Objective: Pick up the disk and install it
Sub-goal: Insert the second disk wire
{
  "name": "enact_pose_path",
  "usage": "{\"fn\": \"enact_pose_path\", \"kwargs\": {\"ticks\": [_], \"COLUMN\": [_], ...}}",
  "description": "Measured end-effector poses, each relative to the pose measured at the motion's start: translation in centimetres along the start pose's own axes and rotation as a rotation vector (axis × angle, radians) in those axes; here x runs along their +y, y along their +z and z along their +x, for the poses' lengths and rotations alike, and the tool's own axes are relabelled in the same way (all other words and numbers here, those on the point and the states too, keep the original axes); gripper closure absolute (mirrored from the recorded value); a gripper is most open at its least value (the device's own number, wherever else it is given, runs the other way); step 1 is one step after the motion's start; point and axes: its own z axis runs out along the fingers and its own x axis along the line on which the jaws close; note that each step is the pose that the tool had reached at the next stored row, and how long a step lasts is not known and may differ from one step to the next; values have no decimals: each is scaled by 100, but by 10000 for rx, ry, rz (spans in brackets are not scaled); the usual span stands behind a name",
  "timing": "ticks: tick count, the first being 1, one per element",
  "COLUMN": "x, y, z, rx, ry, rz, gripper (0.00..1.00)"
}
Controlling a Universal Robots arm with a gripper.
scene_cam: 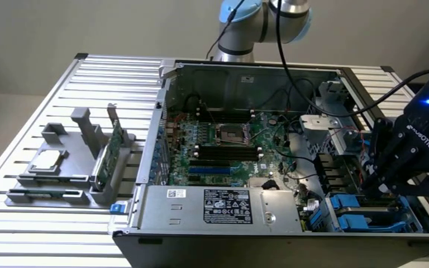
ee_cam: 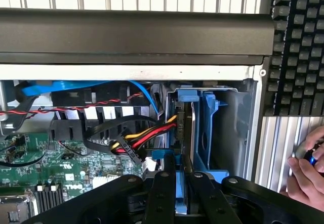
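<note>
The end effector (ee_cam: pixel 182 183) stood low inside the open computer case (scene_cam: pixel 237 72), at the drive bay on the exterior view's right, its fingers (ee_cam: pixel 164 193) clenched on the edge of the disk (ee_cam: pixel 188 133). The disk stood on edge, silver-grey with its blue carrier frame (ee_cam: pixel 207 128), partly down in the blue bay (scene_cam: pixel 363 215) and just beside the bundle of red, yellow and black power cables (ee_cam: pixel 144 138). To seat it well, the step seemingly called for keeping the disk square to the bay rails, pressing straight along them without twisting, and holding clear of the cables so none got pinched. A person's hand (ee_cam: pixel 306 171) rested outside the case on the slatted desk (scene_cam: pixel 65 223), near a keyboard (ee_cam: pixel 298 47)
</note>
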Motion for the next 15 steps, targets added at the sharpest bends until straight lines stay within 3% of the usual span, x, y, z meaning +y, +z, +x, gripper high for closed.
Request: {"fn": "enact_pose_path", "kwargs": {"ticks": [15], "x": [16], "y": [27], "z": [-12], "rx": [153], "ry": [-94], "rz": [-29], "gripper": [84]}}
